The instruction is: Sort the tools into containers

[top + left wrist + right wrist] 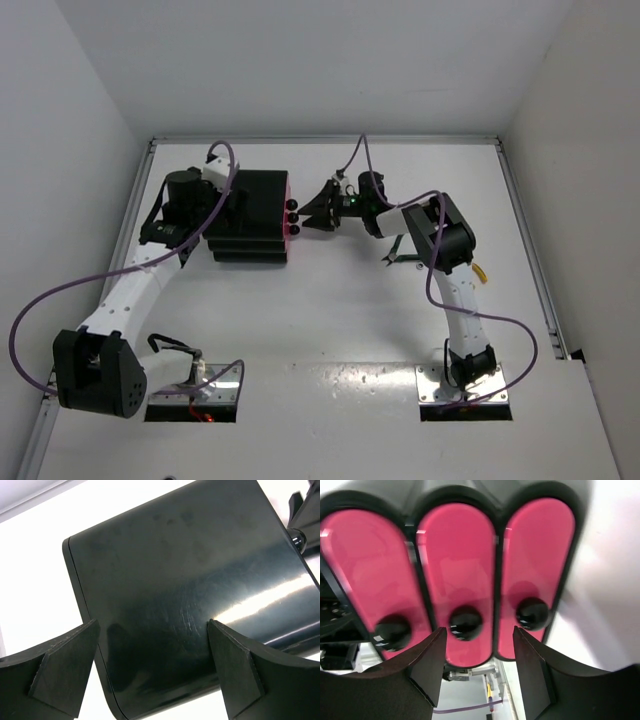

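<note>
While all three drawers [457, 565] look shut, nothing is sorted yet: pliers [398, 256] lie on the desk, right of the chest [250, 215]. Right gripper [479, 630] jaws spread at the middle knob [465, 622]; left gripper [152, 622] jaws spread over the chest top.

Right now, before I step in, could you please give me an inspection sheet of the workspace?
Surface: white table, both arms mounted at its near edge.
Job's things: black drawer chest, its three pink drawers all shut; green-handled pliers and a yellow handle lie on the table, partly hidden by the right arm; wrench not seen.
Clutter: nothing seen.
Grippers: left gripper open, over the chest's top; right gripper open, fingers either side of the middle knob.
Cables: purple cables loop loosely along both arms.
Surroundings: white walls on three sides.
</note>
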Controlling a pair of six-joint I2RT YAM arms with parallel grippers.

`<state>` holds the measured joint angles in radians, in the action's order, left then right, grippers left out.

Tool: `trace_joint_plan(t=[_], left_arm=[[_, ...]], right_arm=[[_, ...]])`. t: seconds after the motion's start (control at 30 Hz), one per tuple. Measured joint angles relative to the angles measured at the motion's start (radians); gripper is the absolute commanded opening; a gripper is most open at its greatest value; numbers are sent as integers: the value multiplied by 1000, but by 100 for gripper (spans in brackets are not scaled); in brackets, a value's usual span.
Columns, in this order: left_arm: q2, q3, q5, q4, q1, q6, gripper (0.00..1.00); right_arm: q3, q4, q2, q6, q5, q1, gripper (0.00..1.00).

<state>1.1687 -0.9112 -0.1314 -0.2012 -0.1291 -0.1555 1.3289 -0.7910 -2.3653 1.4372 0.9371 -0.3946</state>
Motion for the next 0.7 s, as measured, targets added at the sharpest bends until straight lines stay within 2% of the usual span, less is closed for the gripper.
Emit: trace_joint_plan(t=[0.43, 0.6, 0.63, 0.7], left_arm=[[16, 0, 8, 27, 0, 3, 95], [21, 0, 9, 34, 0, 3, 95], [22, 0, 9, 35, 0, 4, 95], [26, 0, 9, 42, 0, 8, 95]], right_arm=[[58, -1, -36, 20, -11, -48, 55], [69, -29, -55, 43, -1, -55, 37], [71, -42, -55, 49, 3, -55, 29], [72, -50, -56, 51, 6, -55, 22]])
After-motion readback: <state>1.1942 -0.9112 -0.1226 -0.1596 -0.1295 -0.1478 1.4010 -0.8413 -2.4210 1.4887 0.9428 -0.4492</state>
